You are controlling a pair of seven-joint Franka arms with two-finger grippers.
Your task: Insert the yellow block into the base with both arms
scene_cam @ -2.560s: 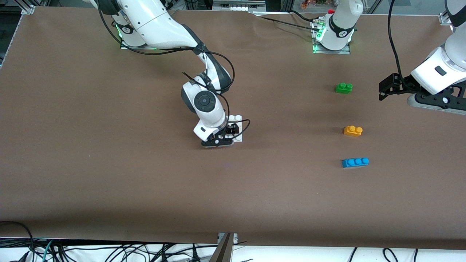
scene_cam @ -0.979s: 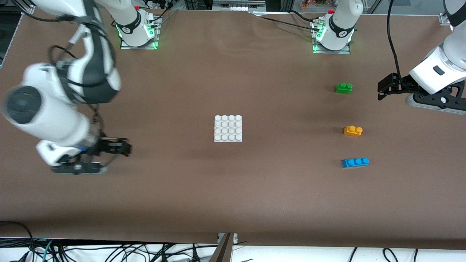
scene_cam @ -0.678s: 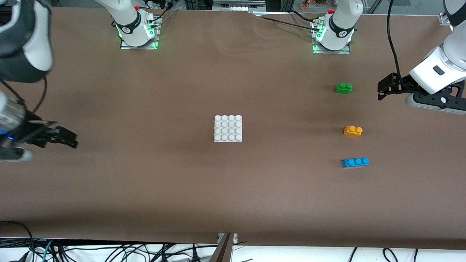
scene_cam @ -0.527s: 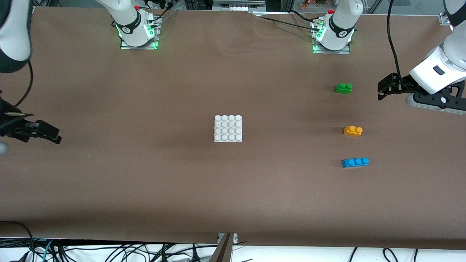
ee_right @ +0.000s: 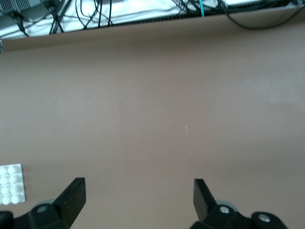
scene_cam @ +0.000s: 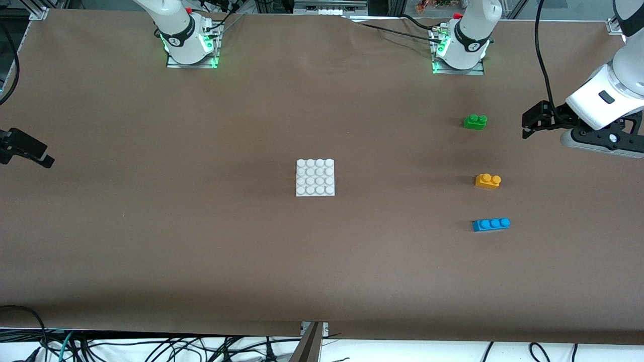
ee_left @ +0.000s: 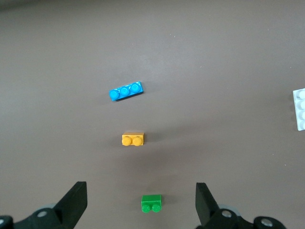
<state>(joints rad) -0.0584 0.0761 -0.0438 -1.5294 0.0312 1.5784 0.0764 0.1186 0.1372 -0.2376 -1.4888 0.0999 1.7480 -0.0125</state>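
Observation:
The yellow block (scene_cam: 487, 180) lies on the table toward the left arm's end, between a green brick and a blue brick. It also shows in the left wrist view (ee_left: 133, 140). The white base (scene_cam: 315, 177) lies flat mid-table with nothing on it; its edge shows in the left wrist view (ee_left: 300, 109) and the right wrist view (ee_right: 10, 183). My left gripper (scene_cam: 527, 126) hangs open and empty over the table's left-arm end, beside the green brick; the left wrist view (ee_left: 140, 186) shows its jaws wide apart. My right gripper (scene_cam: 43, 158) is open and empty over the right arm's end of the table, as the right wrist view (ee_right: 138, 183) shows.
A green two-stud brick (scene_cam: 475, 121) lies farther from the front camera than the yellow block. A blue three-stud brick (scene_cam: 491, 224) lies nearer. Both show in the left wrist view, green (ee_left: 151, 203) and blue (ee_left: 126, 91). Cables hang off the table's front edge (ee_right: 143, 14).
My right gripper left the base and swung out to the right arm's end of the table, uncovering the base. The left arm and the bricks have not moved.

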